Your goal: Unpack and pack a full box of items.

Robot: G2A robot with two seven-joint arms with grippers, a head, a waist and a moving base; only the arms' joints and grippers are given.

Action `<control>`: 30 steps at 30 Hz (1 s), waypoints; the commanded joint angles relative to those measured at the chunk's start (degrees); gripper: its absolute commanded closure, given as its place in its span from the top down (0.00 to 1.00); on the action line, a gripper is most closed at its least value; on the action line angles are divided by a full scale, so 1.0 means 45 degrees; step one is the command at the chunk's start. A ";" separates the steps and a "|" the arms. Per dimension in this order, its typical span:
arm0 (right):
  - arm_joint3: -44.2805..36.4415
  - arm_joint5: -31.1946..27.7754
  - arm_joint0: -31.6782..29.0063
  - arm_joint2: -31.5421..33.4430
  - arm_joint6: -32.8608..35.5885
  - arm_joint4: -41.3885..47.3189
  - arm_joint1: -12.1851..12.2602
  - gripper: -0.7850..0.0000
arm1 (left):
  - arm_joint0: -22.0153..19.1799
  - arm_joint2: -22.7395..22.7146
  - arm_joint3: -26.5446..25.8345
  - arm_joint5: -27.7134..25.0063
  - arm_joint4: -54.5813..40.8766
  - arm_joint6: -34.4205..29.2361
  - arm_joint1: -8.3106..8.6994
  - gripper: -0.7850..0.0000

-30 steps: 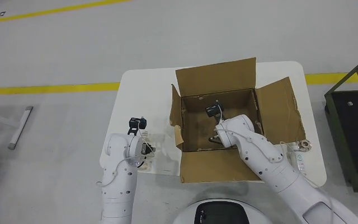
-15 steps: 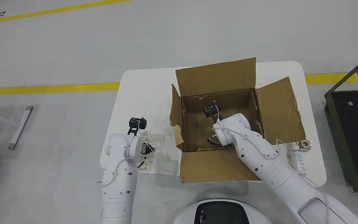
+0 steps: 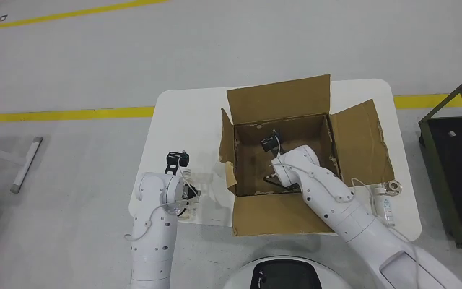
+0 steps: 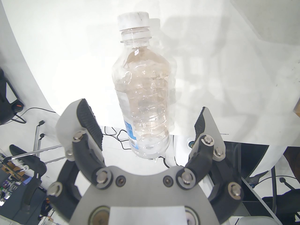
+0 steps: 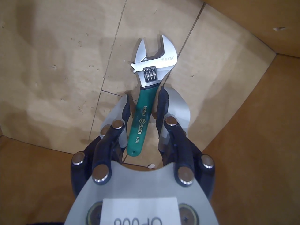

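Right wrist view, wrench: an adjustable wrench [image 5: 144, 108] with a green handle looks to lie flat on the cardboard floor, steel head pointing away from the gripper.
Right gripper: the right gripper [image 5: 144, 94] is down inside the box, its fingers [image 5: 164, 99] straddling the handle and only narrowly parted. A sliver of gap shows along one side, so I'd judge it isn't clamped.
Step in hand: most likely gripping the wrench. Close squarely on the handle's middle, then lift straight up so the heavy head doesn't swing into a wall.
Box: the box [image 3: 280, 97] sits open on the white table [image 3: 188, 108], flaps splayed outward.
Bottle: a clear plastic bottle [image 4: 143, 99] with a white cap lies on the table, left of the box.
Left gripper: the left gripper [image 4: 143, 107] hovers over the bottle's base, fingers spread wide — touching nothing.
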 commanded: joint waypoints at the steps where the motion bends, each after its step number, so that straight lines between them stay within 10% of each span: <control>1: 0.0069 -0.0011 0.0005 0.0018 -0.0003 -0.0015 -0.0028 0.28 | 0.0000 0.0000 0.0000 0.0000 0.0000 0.0000 0.0000 1.00; 7: 0.0249 -0.0053 -0.0034 0.0125 -0.0122 0.0006 -0.0101 0.01 | 0.0000 0.0000 0.0000 0.0000 0.0000 0.0000 0.0000 1.00; 24: -0.2533 -0.0131 -0.1132 0.2074 -0.0833 0.0801 0.0117 0.00 | 0.0000 0.0000 0.0000 0.0000 0.0000 0.0000 0.0000 1.00; 30: -0.5394 -0.0992 -0.2842 0.4343 -0.2336 0.3824 0.0366 0.00 | 0.0000 0.0000 0.0000 0.0000 0.0000 0.0000 0.0000 1.00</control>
